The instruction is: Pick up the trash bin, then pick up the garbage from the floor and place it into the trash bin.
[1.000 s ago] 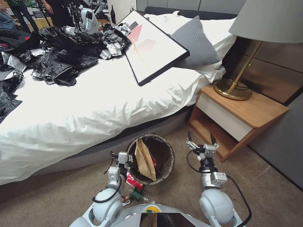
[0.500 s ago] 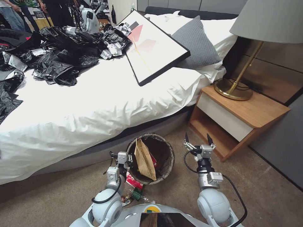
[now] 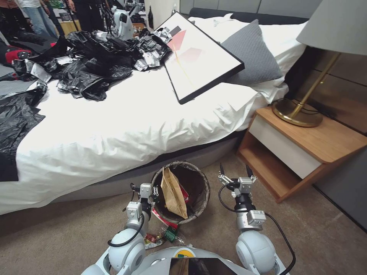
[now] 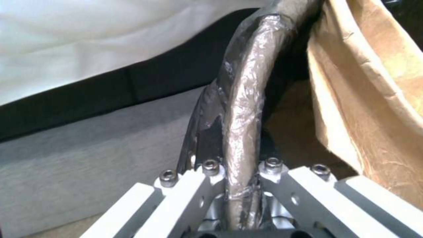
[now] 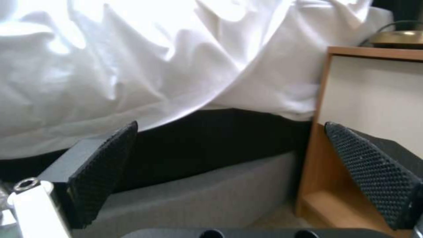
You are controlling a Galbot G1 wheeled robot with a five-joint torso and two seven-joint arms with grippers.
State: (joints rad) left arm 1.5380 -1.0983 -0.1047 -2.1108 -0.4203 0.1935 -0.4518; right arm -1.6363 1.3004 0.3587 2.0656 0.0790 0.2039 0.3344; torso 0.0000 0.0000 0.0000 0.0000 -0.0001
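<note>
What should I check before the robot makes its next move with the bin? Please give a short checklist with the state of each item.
1. Left gripper shut on the trash bin rim: ok.
2. Right gripper open and holding nothing: ok.
3. Paper bag inside the bin: ok, though it sticks up above the rim.
4. Floor free of garbage: not ok, wrappers lie beside the bin.
5. Bin lifted off the floor: cannot tell.

Left pincer (image 4: pixel 240 198) clamped on trash bin (image 4: pixel 247 109) rim, liner folded over it. Brown paper bag (image 4: pixel 370 109) inside bin, beside rim. Bed (image 4: pixel 88 99) behind.
</note>
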